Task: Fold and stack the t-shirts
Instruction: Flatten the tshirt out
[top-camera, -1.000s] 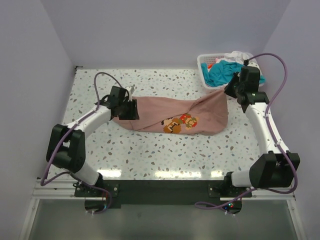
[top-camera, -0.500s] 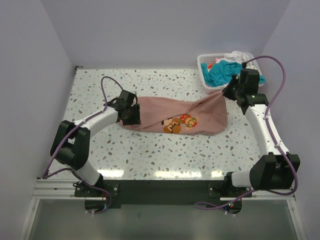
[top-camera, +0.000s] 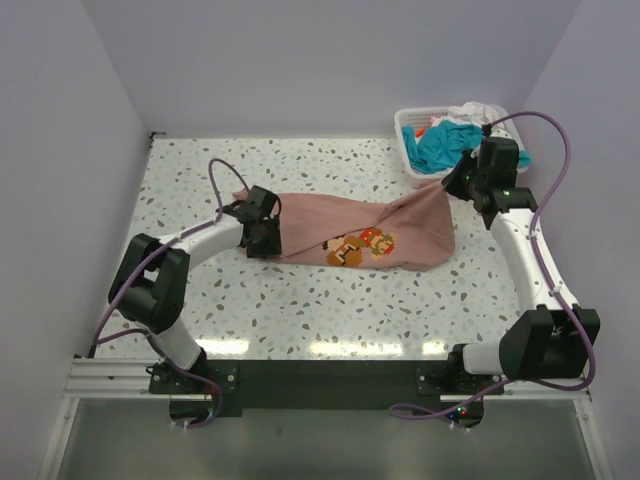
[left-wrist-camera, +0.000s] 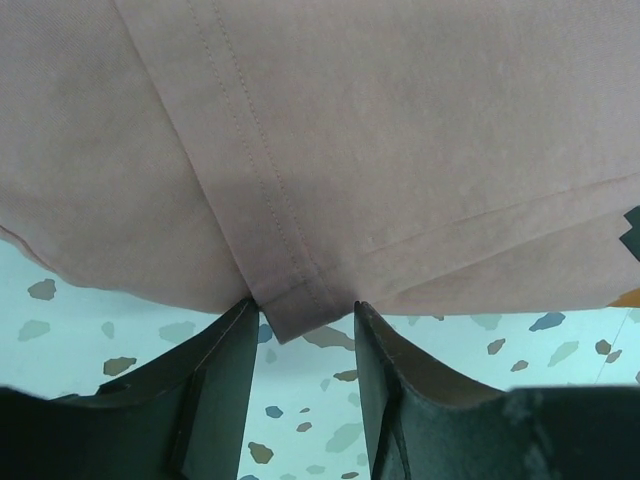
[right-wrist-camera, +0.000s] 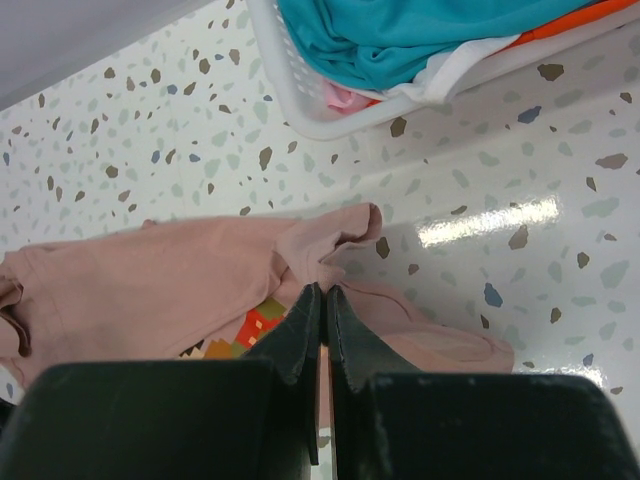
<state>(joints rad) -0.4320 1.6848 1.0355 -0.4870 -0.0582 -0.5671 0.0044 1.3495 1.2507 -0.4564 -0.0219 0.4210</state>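
Observation:
A salmon-pink t-shirt (top-camera: 320, 215) with a pixel-art print lies stretched across the table (top-camera: 300, 300). My right gripper (top-camera: 450, 185) is shut on a bunched fold at its right end, lifted well off the table beside the basket; in the right wrist view the jaws (right-wrist-camera: 322, 290) pinch pink cloth (right-wrist-camera: 150, 280). My left gripper (top-camera: 265, 240) sits at the shirt's left end. Its jaws (left-wrist-camera: 305, 310) stand open, with a hemmed corner of the shirt (left-wrist-camera: 350, 130) lying between the tips and bare table showing in the gap. More t-shirts, teal (top-camera: 440, 145) and white (top-camera: 478, 110), fill the basket.
The white lattice basket (top-camera: 405, 125) stands at the back right corner, close behind my right gripper; its rim (right-wrist-camera: 290, 100) and teal cloth (right-wrist-camera: 400, 35) with an orange edge (right-wrist-camera: 590, 15) show in the right wrist view. Walls close in the table at the left, back and right.
My left gripper has come down and slightly nearer. The right gripper has barely moved.

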